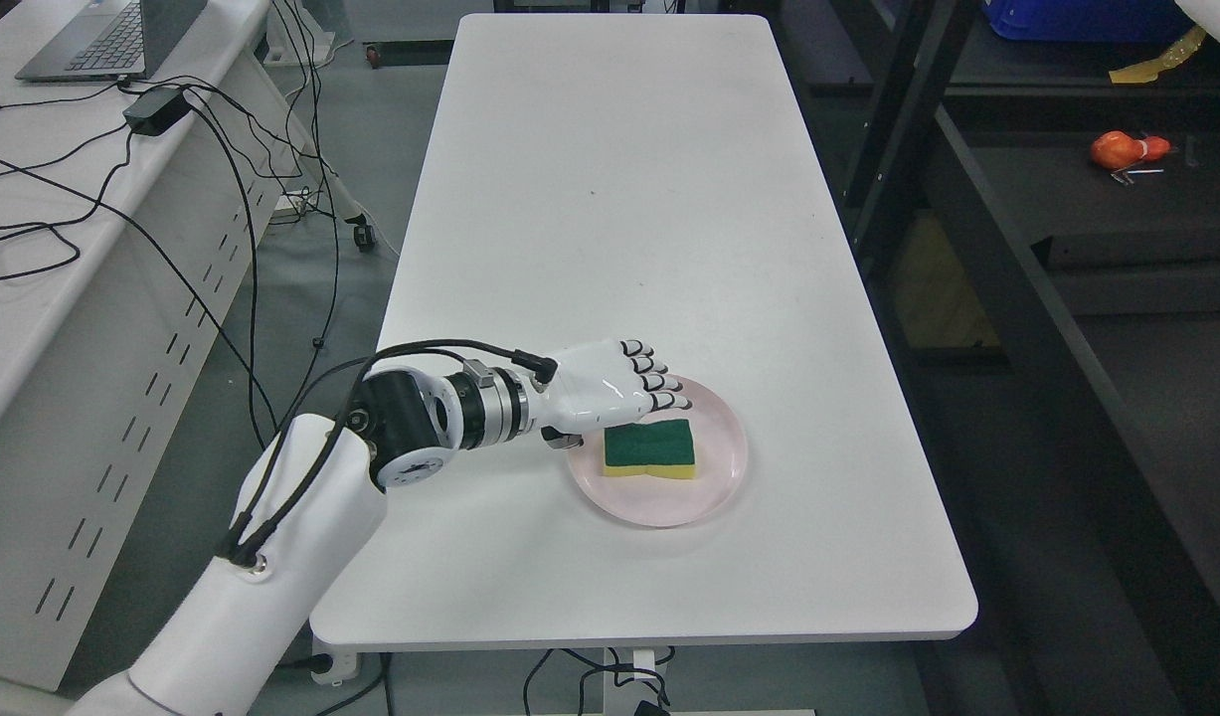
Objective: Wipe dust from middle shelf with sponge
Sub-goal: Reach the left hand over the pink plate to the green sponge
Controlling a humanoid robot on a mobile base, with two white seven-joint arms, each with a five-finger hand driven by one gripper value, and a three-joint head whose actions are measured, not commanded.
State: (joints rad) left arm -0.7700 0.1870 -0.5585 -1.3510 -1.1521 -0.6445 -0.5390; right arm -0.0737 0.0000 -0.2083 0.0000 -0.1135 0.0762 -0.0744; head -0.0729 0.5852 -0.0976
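Left hand (pixel 610 383), white with black-tipped fingers (pixel 659 383), reaches in from lower left over the white rectangular worktop (pixel 610 179). Fingers extended and loosely spread, holding nothing; fingertips lie over the far rim of the round pale pink plate (pixel 714 487). Green-topped yellow sponge (pixel 650 448) lies flat on the plate, just beside the hand on its near side; contact between them cannot be told. Dark metal shelf unit (pixel 977 219) stands to the worktop's right, an orange object (pixel 1122 149) on one level. Grey laptop (pixel 107 40) and black cables (pixel 222 169) on the side desk, left.
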